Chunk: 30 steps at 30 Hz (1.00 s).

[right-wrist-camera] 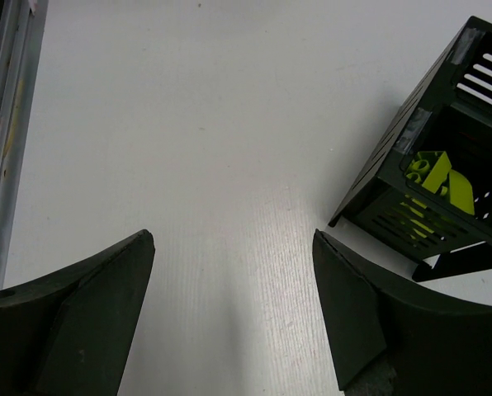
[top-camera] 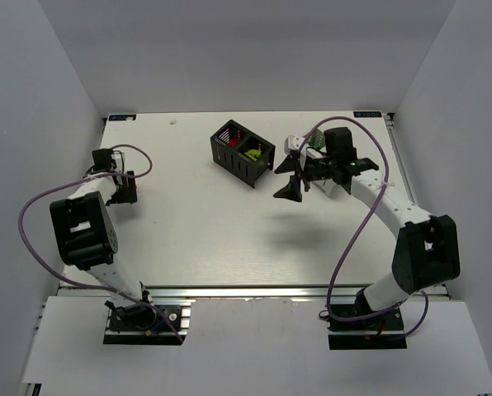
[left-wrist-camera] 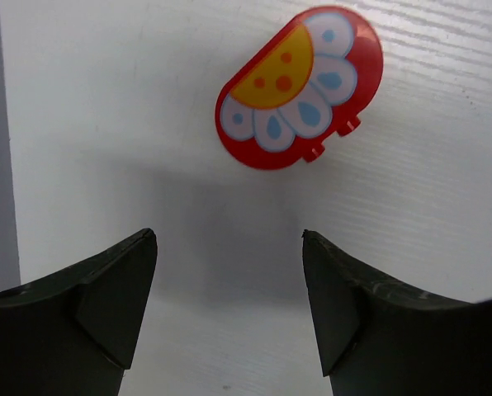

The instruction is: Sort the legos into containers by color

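1. Left gripper [left-wrist-camera: 229, 243]: jaws apart, nothing between them, low over the table [left-wrist-camera: 89, 124].
2. Just ahead lies a red oval lego [left-wrist-camera: 300, 87], flower print up.
3. Right gripper [right-wrist-camera: 234, 239]: jaws wide, empty.
4. To its left stands the black container [right-wrist-camera: 386, 173], with yellow-green legos [right-wrist-camera: 437, 177] in one compartment.

Overhead and close right wrist share black bin [top-camera: 236, 167]

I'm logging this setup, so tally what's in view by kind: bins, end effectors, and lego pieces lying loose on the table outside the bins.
Bins: 2 (black bin, white bin)
End effectors: 2 (left end effector, right end effector)
Loose lego pieces: 1 (red oval piece with a flower print)
Total: 5
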Tool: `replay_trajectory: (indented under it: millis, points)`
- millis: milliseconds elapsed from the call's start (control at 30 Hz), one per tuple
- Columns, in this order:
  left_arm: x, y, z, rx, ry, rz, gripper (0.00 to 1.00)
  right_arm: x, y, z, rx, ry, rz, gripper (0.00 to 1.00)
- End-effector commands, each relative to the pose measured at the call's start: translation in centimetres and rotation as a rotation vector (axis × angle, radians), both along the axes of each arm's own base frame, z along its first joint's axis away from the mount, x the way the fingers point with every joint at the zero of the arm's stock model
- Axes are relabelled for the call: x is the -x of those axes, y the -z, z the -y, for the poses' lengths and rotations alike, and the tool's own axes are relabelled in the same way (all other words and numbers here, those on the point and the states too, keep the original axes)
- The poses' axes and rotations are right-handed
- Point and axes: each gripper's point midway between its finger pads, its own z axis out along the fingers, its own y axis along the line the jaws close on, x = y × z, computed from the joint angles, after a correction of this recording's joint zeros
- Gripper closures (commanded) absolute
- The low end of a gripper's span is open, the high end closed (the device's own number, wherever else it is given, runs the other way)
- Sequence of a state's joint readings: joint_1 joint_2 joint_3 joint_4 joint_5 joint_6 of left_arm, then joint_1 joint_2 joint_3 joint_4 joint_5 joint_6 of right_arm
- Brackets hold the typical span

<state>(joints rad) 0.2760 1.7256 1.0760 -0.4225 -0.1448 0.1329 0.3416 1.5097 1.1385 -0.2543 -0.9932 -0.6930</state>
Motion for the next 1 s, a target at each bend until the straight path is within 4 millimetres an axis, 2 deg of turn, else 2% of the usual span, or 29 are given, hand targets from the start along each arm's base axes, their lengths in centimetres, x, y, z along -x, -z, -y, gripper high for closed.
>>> replay_trajectory:
  millis: [0, 33, 67, 133, 167, 200, 367, 567, 800, 967]
  points:
    - [-3.9, -2.3, -0.9, -0.047, 0.104, 0.093, 0.19, -0.8, -1.6, -0.7, -0.021, -0.030, 0.023, 0.18]
    - [-4.5, -2.3, -0.9, -0.047, 0.122, 0.098, 0.19, -1.0, -1.8, -0.8, -0.024, -0.029, 0.021, 0.18]
    - [-4.9, -2.2, -0.8, -0.044, 0.138, 0.099, 0.13, -1.3, -1.6, -0.9, -0.023, -0.029, 0.011, 0.18]
    - [-6.1, -2.1, -0.9, -0.044, 0.163, 0.101, 0.13, -1.8, -2.2, -1.2, -0.030, -0.025, 0.014, 0.18]
    - [-6.4, -1.9, -0.9, -0.046, 0.185, 0.097, 0.02, -2.1, -2.0, -1.2, -0.027, -0.021, 0.005, 0.18]
    - [-7.2, -2.4, -1.0, -0.048, 0.193, 0.113, 0.02, -2.2, -2.1, -1.3, -0.028, -0.021, 0.005, 0.18]
    - [-8.4, -1.1, -1.1, -0.045, 0.249, 0.079, 0.02, -3.0, -2.2, -1.4, -0.021, -0.014, 0.018, 0.17]
    - [-9.6, 0.1, 0.1, 0.019, 0.317, 0.094, 0.05, -3.4, -2.1, -1.5, -0.012, -0.015, 0.016, 0.17]
    - [-11.4, 0.4, -0.2, 0.027, 0.309, 0.112, 0.09, -3.7, -1.9, -1.5, -0.008, -0.004, -0.001, 0.17]
    - [-12.0, 0.5, -0.1, 0.041, 0.306, 0.124, 0.13, -3.8, -1.9, -1.4, -0.002, 0.006, 0.000, 0.17]
